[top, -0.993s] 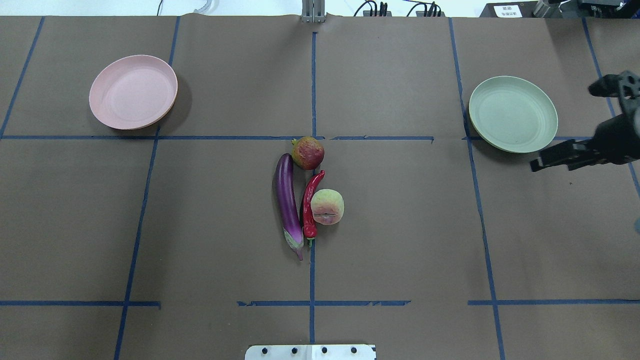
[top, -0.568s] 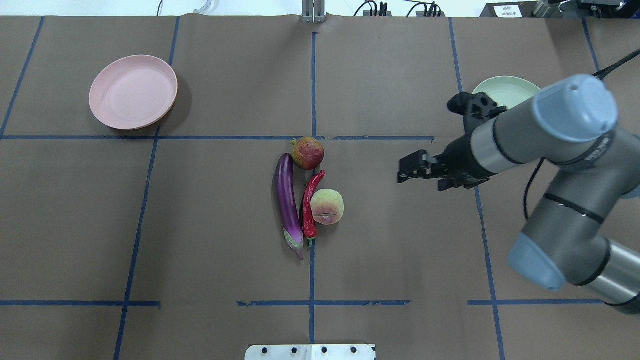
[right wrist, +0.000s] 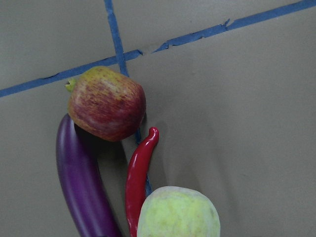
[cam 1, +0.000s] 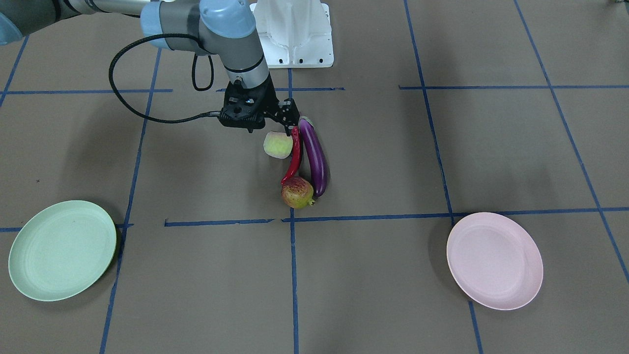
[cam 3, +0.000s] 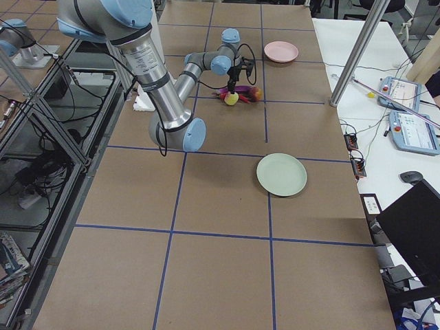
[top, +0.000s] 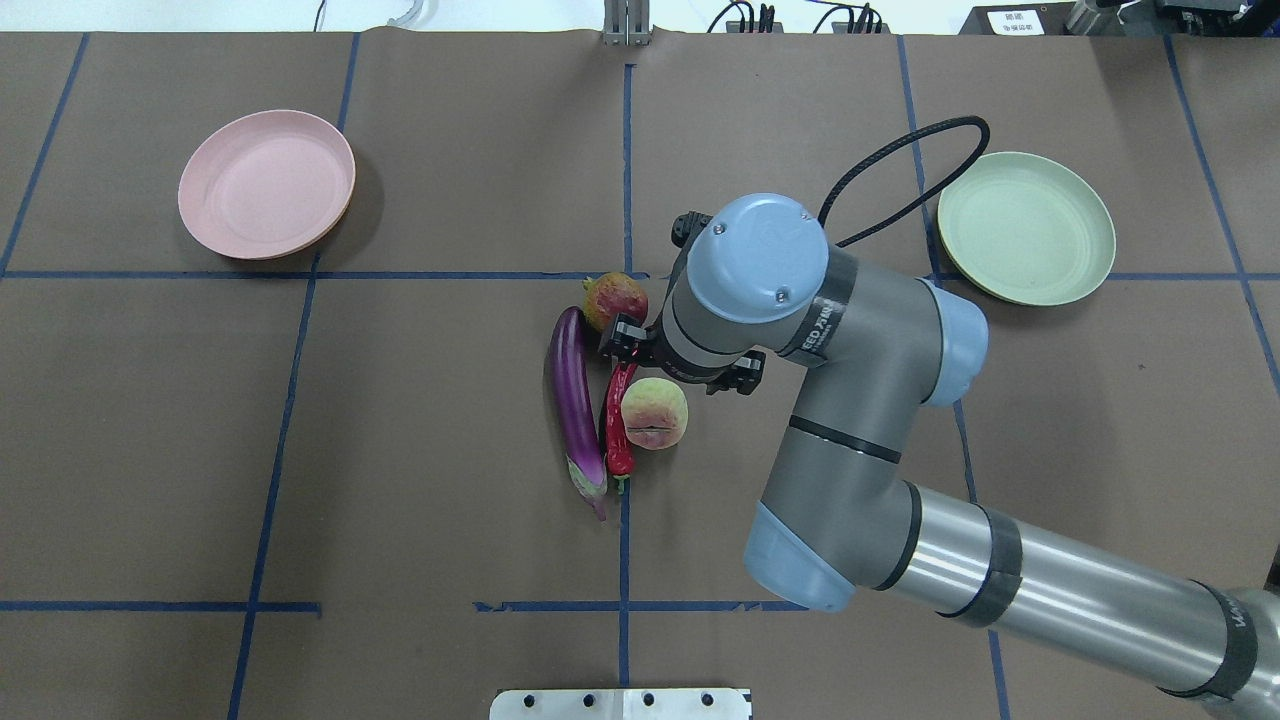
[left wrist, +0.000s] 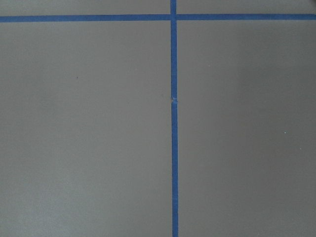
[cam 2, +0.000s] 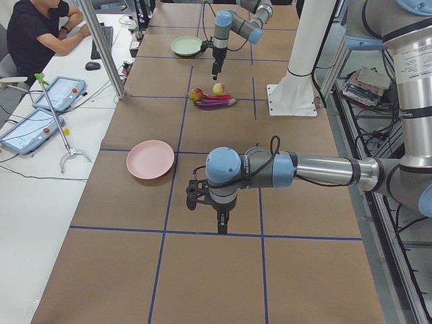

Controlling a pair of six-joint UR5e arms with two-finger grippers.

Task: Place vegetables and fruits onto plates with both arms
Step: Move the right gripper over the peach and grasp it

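Observation:
The purple eggplant (top: 575, 400), red chili (top: 615, 430), peach-like fruit (top: 655, 413) and pomegranate-like fruit (top: 612, 300) lie bunched at the table's centre. They also show in the right wrist view: pomegranate (right wrist: 106, 103), eggplant (right wrist: 81, 187), chili (right wrist: 138, 173), peach (right wrist: 177, 212). My right gripper (cam 1: 268, 120) hangs just above them, over the peach (cam 1: 278, 145) and chili (cam 1: 294, 157), looks open and holds nothing. The pink plate (top: 266, 184) and the green plate (top: 1025, 228) are empty. My left gripper (cam 2: 221, 223) points down over bare table near a tape crossing; I cannot tell if it is open.
The right arm's elbow and forearm (top: 860, 480) span the table's right half. The white robot base (cam 1: 295, 34) stands at the robot's edge of the table. A person sits at a side desk with tablets (cam 2: 40, 34). Metal posts (cam 2: 101, 47) stand beside the table.
My right arm has swung in from the table's right edge, past the green plate, to above the produce at the centre. The produce and plates have not moved.

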